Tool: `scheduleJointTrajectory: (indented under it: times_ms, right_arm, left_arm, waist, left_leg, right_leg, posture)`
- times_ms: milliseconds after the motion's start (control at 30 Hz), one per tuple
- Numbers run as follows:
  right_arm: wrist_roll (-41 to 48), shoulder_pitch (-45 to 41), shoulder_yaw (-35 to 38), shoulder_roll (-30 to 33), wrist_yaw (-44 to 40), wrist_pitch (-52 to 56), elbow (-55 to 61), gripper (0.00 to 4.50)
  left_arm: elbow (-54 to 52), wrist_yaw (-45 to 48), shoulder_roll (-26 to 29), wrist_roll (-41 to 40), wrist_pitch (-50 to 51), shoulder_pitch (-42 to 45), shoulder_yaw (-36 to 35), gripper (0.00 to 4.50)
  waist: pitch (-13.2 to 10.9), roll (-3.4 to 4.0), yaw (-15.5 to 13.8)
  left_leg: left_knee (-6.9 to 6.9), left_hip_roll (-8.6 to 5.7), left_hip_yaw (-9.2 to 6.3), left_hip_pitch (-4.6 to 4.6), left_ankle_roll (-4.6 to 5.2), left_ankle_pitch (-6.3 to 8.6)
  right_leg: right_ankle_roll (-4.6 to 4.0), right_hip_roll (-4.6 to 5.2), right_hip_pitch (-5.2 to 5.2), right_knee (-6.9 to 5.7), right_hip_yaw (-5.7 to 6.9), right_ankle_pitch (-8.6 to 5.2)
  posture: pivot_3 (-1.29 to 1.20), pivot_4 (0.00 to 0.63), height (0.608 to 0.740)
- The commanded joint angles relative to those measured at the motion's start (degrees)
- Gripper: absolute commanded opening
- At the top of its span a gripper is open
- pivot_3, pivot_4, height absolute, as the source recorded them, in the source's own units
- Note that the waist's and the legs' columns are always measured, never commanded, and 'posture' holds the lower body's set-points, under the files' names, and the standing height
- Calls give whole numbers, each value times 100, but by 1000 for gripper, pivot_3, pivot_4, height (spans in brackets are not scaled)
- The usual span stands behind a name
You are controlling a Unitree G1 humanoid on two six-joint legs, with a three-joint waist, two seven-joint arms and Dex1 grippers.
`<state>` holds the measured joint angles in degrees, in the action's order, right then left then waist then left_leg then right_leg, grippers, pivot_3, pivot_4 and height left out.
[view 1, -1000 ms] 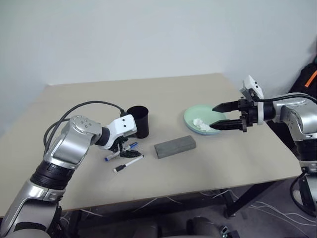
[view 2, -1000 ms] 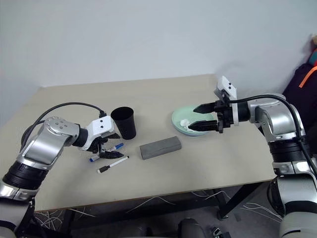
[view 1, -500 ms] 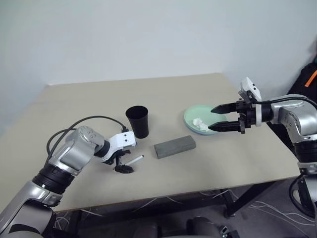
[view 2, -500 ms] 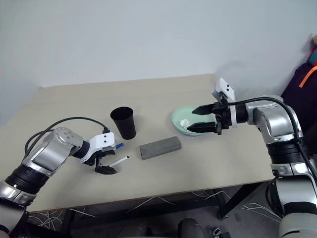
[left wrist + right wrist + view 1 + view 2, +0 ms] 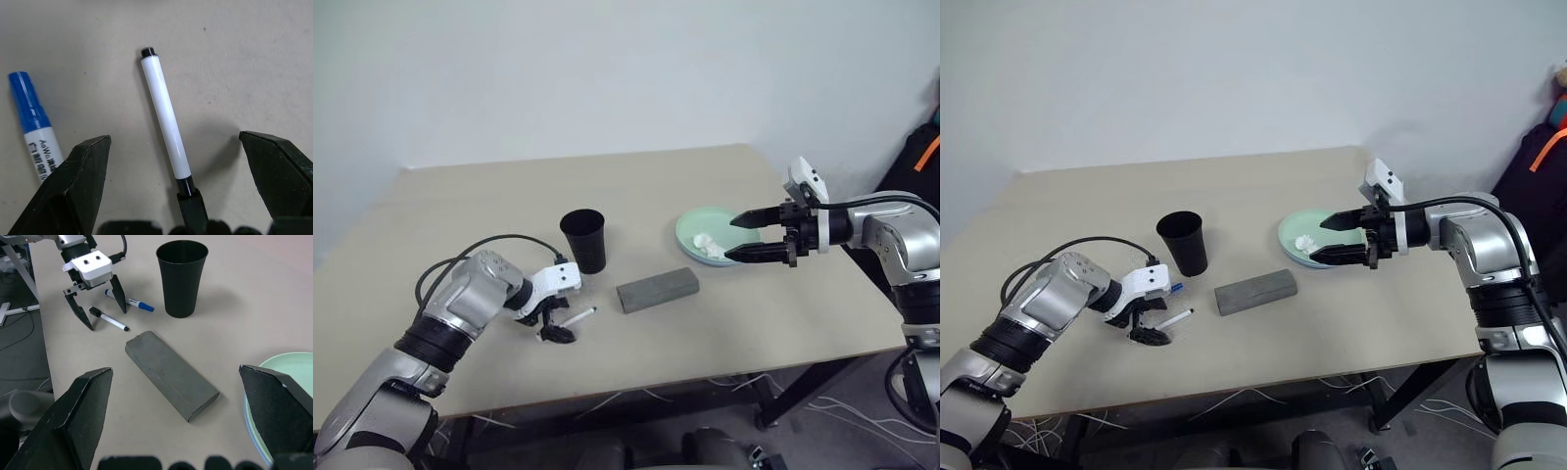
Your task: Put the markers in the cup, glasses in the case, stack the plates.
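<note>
The table [image 5: 724, 323] holds everything. The green plate [image 5: 690, 227] sits to the right of the case [image 5: 657, 290], with the spread right gripper [image 5: 737, 238] over it. The cup [image 5: 584, 240] stands just left of the case. Further left, the spread left gripper [image 5: 173, 161] straddles the black-capped marker [image 5: 165, 117]; the blue-capped marker [image 5: 33, 122] lies beside it.

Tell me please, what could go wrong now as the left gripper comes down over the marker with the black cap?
1. The left gripper stands open astride the black-capped marker, which lies flat on the table; the round marker may roll or slip out as the fingers close.
2. The blue-capped marker lies close beside one finger, so it may get nudged or pinched too.
3. The cup stands near; a careless lift could tip it over.
</note>
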<state>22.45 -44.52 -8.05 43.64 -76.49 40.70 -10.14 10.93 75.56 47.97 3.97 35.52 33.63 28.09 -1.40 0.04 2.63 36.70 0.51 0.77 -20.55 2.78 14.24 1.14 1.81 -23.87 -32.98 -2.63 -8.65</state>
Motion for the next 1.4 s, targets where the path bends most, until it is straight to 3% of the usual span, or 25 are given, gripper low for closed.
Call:
scheduleJointTrajectory:
  times_ms: [33,100,167,533,867,1100,1233,1400]
  right_arm:
    - [78,-151,150,33,-20,-37,113,4500]
    - [82,-147,153,35,-17,-32,122,4500]
    - [86,-142,157,37,-13,-26,133,4500]
    - [84,-138,163,37,-3,-26,128,4500]
    - [69,-173,149,26,-26,-64,75,4500]
    - [82,-164,145,18,-34,-51,94,4500]
    - [87,-182,143,13,-34,-40,102,4500]
    - [96,-194,153,17,-33,-30,117,4500]
  left_arm:
    - [6,83,-37,119,-77,167,46,4479]
    - [11,129,-62,122,-79,163,77,4479]
    - [1,182,-78,122,-62,155,85,3978]
    - [-44,314,-78,169,-26,105,108,82]
    - [-334,335,-117,-48,-185,-15,-173,28]
    - [-876,327,-769,-1591,211,403,-1492,28]
    - [-366,-276,-1249,-2006,212,981,-2195,28]
    - [642,-1283,-1704,-2091,-475,1612,-2947,28]
  waist:
    - [0,0,-2]
    - [0,0,-6]
    - [0,0,-3]
    - [0,0,-1]
    - [0,0,0]
    - [-1,-3,-63]
    - [-1,-3,-72]
    - [0,-1,-50]
  left_leg:
    - [0,0,0,0,0,0]
    - [2,0,-1,0,0,0]
    - [3,0,0,0,0,0]
    - [-1,0,0,1,0,0]
    - [-1,0,0,1,0,0]
    - [11,0,0,-10,0,0]
    - [14,0,-3,-4,1,-1]
    - [9,1,-2,9,1,0]
  right_leg:
    - [0,0,0,0,0,0]
    - [0,0,1,-1,0,0]
    - [0,0,1,0,0,0]
    - [0,0,0,0,-1,0]
    - [0,0,0,-1,-1,0]
    - [0,2,-1,4,0,0]
    - [1,1,6,3,4,1]
    - [4,-3,13,2,4,2]
  posture:
    - [0,0,732]
    - [0,0,732]
    - [0,0,732]
    - [0,0,732]
    - [0,0,732]
    - [0,0,732]
    - [0,0,732]
    - [0,0,732]
